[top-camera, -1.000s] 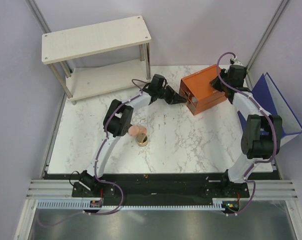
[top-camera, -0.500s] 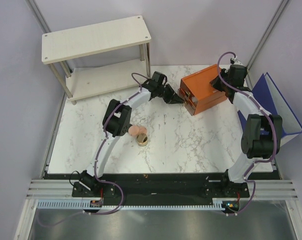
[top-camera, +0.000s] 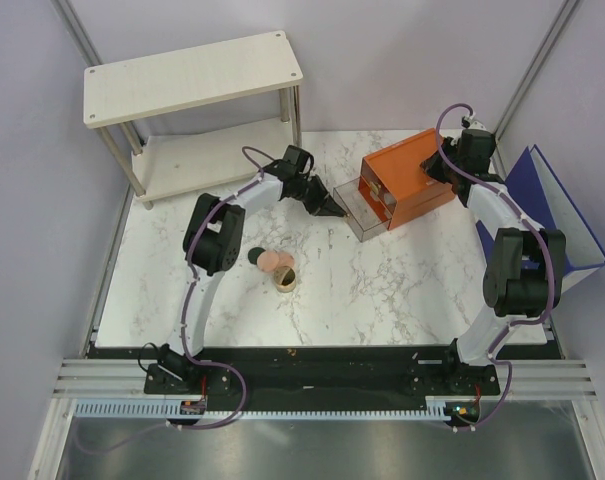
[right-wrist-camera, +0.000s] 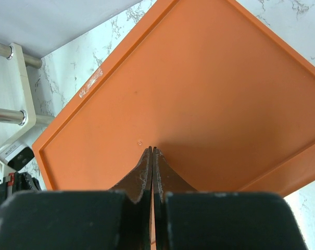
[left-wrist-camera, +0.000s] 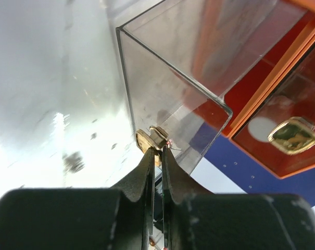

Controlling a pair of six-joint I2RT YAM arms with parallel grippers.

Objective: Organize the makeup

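Note:
The clear drawer [top-camera: 360,213] stands pulled partway out of the orange drawer box [top-camera: 407,180]. My left gripper [top-camera: 334,210] is shut on the drawer's small gold knob [left-wrist-camera: 147,139], with the clear drawer wall [left-wrist-camera: 167,67] right ahead of the left gripper [left-wrist-camera: 158,152]. My right gripper [top-camera: 440,172] is shut, and in its own view the right gripper [right-wrist-camera: 152,149] has its tips against the box's orange top [right-wrist-camera: 199,94]. On the marble lie four pieces of makeup: two peach-pink discs [top-camera: 272,260], a dark green disc [top-camera: 254,257] and a gold-rimmed jar [top-camera: 285,279].
A white two-tier shelf [top-camera: 197,80] stands at the back left. A blue bin [top-camera: 552,210] leans at the right edge. A second clear-fronted drawer with a gold knob [left-wrist-camera: 292,135] sits shut in the box.
My left gripper has drawn back to the left with the knob, sliding the clear drawer out of the box. The arm's shift uncovered the dark green disc. The right arm has not moved.

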